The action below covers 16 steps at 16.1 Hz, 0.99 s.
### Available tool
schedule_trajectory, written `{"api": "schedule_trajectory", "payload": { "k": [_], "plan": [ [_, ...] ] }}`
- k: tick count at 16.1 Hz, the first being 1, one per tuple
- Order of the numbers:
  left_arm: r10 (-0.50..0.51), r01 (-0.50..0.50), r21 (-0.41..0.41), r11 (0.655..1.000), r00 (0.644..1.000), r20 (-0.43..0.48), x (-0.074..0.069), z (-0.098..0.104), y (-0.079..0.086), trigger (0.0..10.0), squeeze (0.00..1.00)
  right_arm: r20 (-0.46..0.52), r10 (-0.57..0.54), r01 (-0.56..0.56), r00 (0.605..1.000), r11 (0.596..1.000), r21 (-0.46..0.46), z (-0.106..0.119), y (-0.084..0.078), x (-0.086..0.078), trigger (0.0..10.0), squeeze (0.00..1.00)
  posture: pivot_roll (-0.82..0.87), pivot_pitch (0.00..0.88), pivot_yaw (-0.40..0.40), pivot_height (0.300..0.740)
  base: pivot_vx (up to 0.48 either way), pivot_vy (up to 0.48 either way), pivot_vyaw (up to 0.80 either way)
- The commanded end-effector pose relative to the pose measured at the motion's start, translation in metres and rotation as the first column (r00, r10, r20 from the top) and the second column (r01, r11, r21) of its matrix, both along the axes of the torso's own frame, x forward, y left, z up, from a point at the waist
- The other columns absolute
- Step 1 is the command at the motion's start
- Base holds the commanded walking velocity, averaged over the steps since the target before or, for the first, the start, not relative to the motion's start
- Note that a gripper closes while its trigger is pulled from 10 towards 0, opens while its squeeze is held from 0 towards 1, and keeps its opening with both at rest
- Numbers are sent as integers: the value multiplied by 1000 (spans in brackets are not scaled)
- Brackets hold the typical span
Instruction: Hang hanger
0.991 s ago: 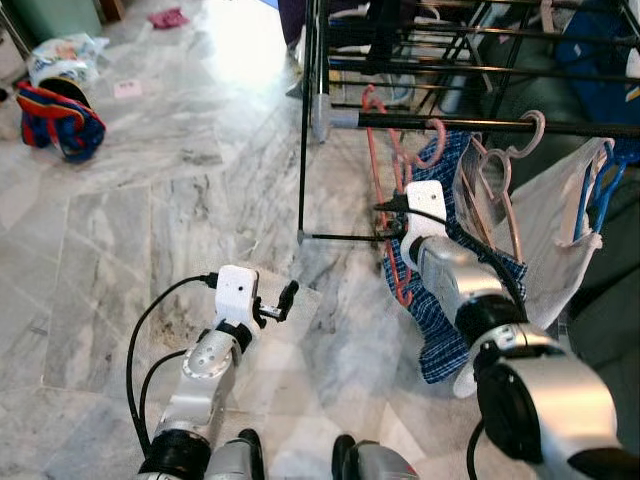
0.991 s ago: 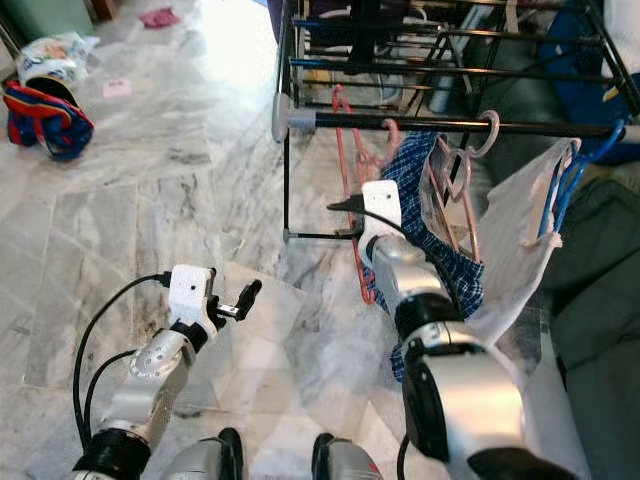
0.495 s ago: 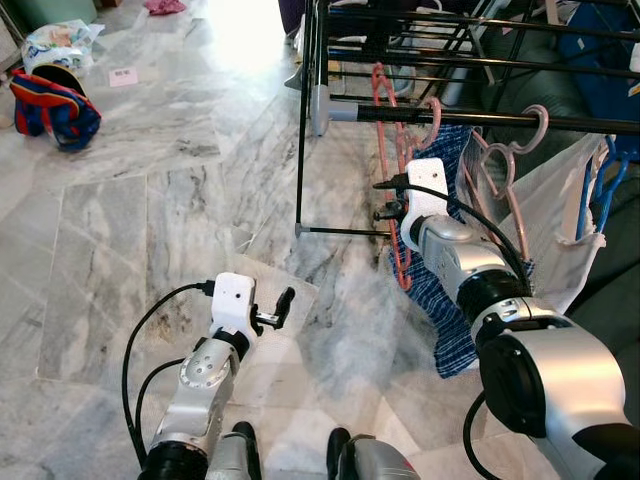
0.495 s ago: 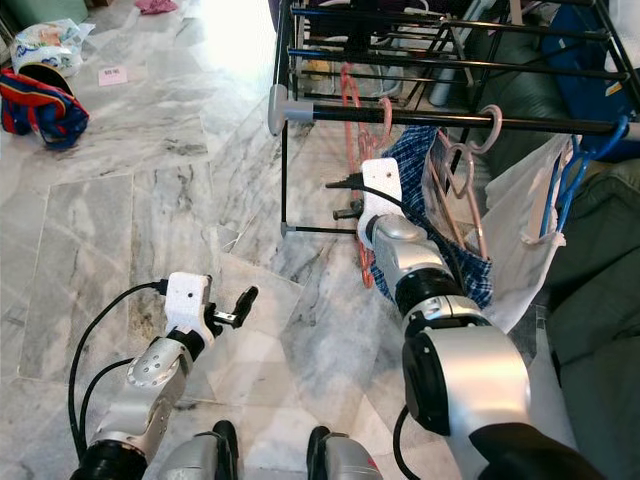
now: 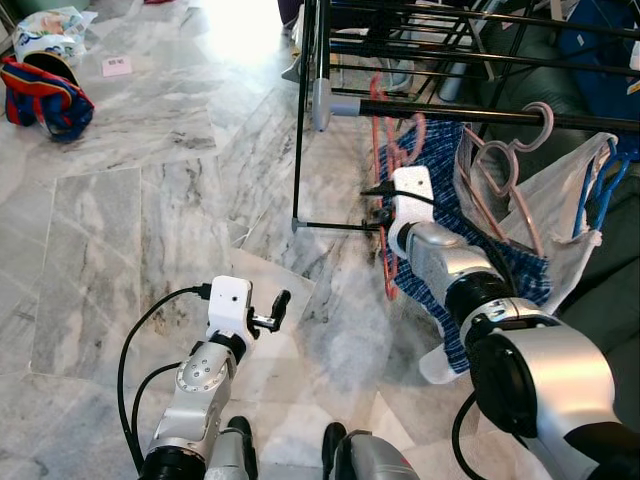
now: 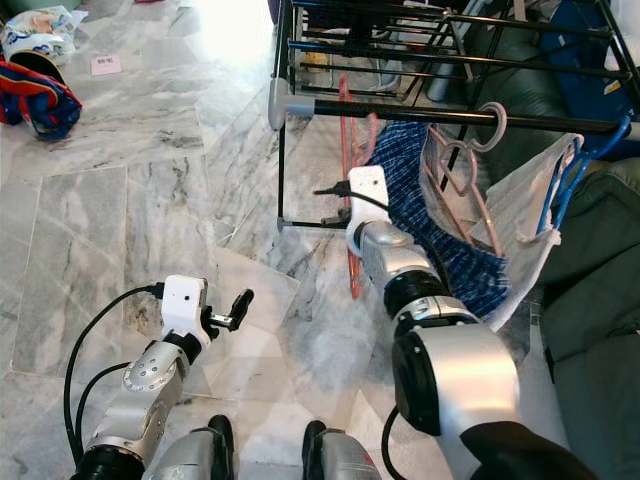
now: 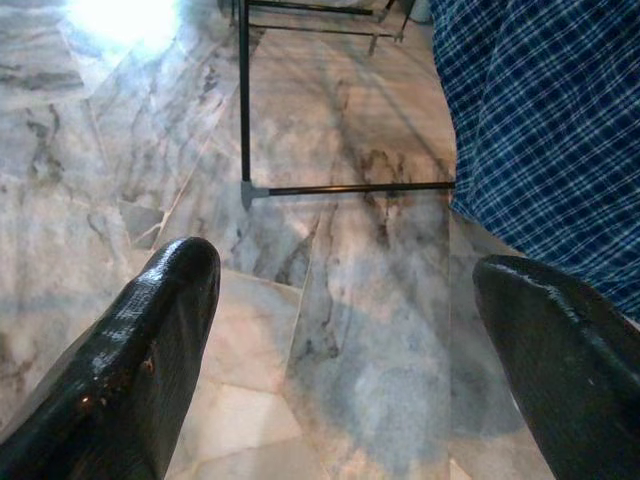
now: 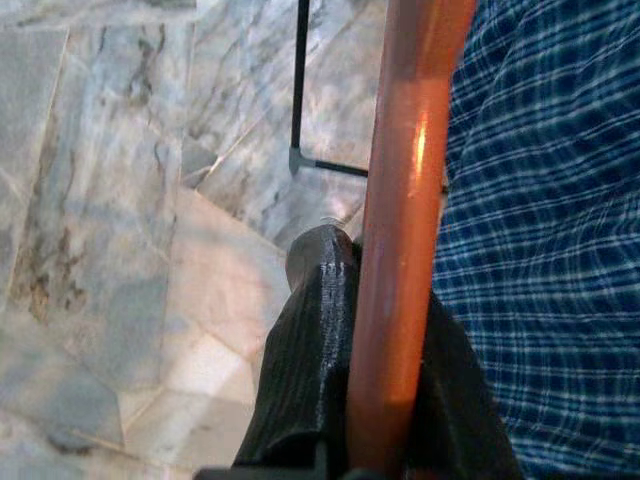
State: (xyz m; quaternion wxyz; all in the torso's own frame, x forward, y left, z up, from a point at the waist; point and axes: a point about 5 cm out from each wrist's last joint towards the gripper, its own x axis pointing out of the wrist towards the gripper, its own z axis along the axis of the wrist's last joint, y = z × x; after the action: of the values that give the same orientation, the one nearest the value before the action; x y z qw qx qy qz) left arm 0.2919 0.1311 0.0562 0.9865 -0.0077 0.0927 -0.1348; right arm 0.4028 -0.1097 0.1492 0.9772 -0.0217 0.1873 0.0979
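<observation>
Right wrist view, right gripper (image 8: 385, 440) clamped on smooth red hanger (image 5: 386, 190), blue plaid cloth (image 5: 500, 270) just right, black metal rack (image 5: 450, 110) above, left gripper (image 7: 350, 330) wide over veined marble floor (image 5: 150, 220).

Daylight pours in from beyond the rack (image 5: 420, 105), burning a white glare patch on the marble floor (image 5: 130, 230) there, while the corner past my right arm sits dim. My eye views are sharp; near my wrists, my fingers (image 7: 150, 340) and the hanger (image 8: 405, 220) blur softly.
</observation>
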Motion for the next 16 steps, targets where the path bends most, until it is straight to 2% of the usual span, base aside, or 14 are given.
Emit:
{"api": "schedule_trajectory", "payload": {
  "k": [1,5,11,16],
  "plan": [
    [10,-10,5,1000,1000,-18,-5,-3,2,10000,0,-20,-7,7,1000,1000,-8,-3,-1,-1,10000,0,121,286,-109,740,0,0,0],
    [29,-29,-13,999,1000,11,-5,3,7,10000,0,42,-2,2,999,1000,9,16,1,6,10000,0,129,283,-100,740,0,0,0],
    [-18,20,-29,999,997,76,0,17,6,10000,0,79,10,-12,997,1000,18,27,1,9,10000,0,112,278,-86,740,0,0,0],
    [-44,47,-39,998,996,78,1,19,-1,10000,0,104,14,-14,994,1000,-1,29,-2,10,10000,0,116,263,-86,740,356,0,0]
  ]
}}
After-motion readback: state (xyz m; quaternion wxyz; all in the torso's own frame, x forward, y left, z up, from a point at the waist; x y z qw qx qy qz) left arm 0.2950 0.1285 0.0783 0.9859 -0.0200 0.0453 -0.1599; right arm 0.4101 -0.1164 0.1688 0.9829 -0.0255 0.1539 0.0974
